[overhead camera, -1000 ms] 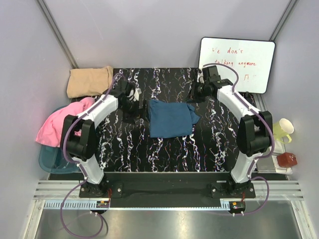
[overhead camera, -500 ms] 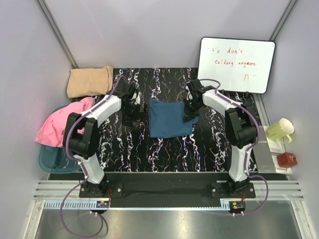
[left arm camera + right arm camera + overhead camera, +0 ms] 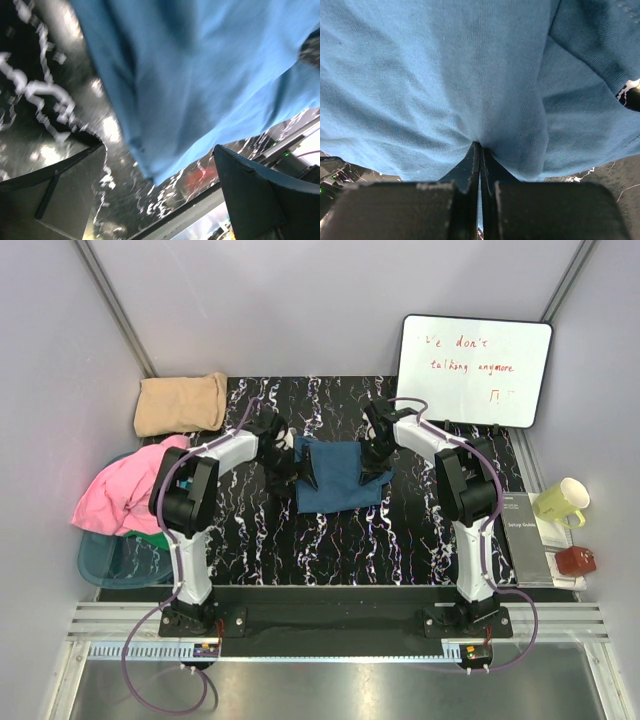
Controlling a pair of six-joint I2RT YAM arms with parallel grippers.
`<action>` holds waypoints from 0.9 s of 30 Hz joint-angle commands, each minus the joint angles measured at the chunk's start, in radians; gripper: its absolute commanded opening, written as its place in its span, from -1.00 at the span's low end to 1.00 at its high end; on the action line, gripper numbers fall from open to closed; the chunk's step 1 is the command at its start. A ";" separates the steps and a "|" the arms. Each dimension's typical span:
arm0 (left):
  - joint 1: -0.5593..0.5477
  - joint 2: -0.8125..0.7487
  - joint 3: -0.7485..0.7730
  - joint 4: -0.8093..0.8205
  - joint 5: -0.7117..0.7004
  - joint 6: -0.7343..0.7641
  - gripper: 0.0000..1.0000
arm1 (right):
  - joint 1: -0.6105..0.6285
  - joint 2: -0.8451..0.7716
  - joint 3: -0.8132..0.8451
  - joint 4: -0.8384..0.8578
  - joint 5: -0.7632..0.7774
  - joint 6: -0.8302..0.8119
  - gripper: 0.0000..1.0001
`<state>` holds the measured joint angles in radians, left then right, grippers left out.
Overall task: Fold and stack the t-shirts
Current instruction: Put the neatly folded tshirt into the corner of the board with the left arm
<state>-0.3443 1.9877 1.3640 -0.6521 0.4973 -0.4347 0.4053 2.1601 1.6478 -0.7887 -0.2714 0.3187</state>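
Note:
The dark teal-blue t-shirt point(image 3: 338, 478) lies folded on the middle of the black marbled table. My right gripper point(image 3: 378, 452) is at its far right edge. In the right wrist view my right gripper point(image 3: 479, 146) is shut with a pinch of the blue cloth point(image 3: 445, 75) between its tips. My left gripper point(image 3: 300, 466) is at the shirt's left edge. In the left wrist view my left gripper point(image 3: 160, 187) is open, its fingers point(image 3: 260, 195) wide apart, and a corner of the blue shirt point(image 3: 200, 65) lies just ahead of them. The tan-beige shirt point(image 3: 181, 403) lies folded at the far left corner.
A pink shirt point(image 3: 125, 490) is draped over a teal basket point(image 3: 105, 558) off the table's left edge, with a bit of green cloth point(image 3: 150, 537) under it. A whiteboard point(image 3: 476, 370) leans at the far right. A yellow-green mug point(image 3: 560, 502), a grey box point(image 3: 522, 535) and a small red object point(image 3: 577, 560) sit at the right.
Both arms have swung inward to the blue shirt. The right gripper came from near the whiteboard to the shirt's right edge; the left moved to its left edge.

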 commanded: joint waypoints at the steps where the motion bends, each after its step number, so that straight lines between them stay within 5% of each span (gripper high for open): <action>1: -0.033 0.082 0.061 0.062 0.007 -0.021 0.98 | 0.012 0.010 0.033 0.008 0.017 -0.003 -1.00; 4: -0.076 0.135 0.099 0.062 -0.002 -0.027 0.95 | 0.012 0.012 0.032 0.008 0.009 -0.001 -1.00; 6: -0.100 0.183 0.136 0.062 0.010 -0.030 0.72 | 0.012 0.018 0.037 0.008 -0.002 0.002 -1.00; 10: -0.134 0.237 0.178 0.054 0.030 -0.038 -0.99 | 0.012 0.023 0.052 0.008 -0.008 0.003 -1.00; 16: -0.104 0.195 0.231 -0.027 -0.077 -0.006 -1.00 | 0.012 -0.005 0.064 0.006 0.000 0.003 -0.99; 21: -0.044 0.158 0.344 -0.111 -0.187 0.033 -1.00 | 0.012 -0.049 0.096 0.008 -0.008 0.003 -0.76; 27: 0.019 0.229 0.527 -0.193 -0.259 0.086 -1.00 | 0.012 -0.141 0.141 0.005 0.064 -0.030 0.09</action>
<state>-0.3695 2.1822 1.7557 -0.7956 0.3424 -0.4038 0.4065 2.1441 1.7191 -0.7990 -0.2691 0.3187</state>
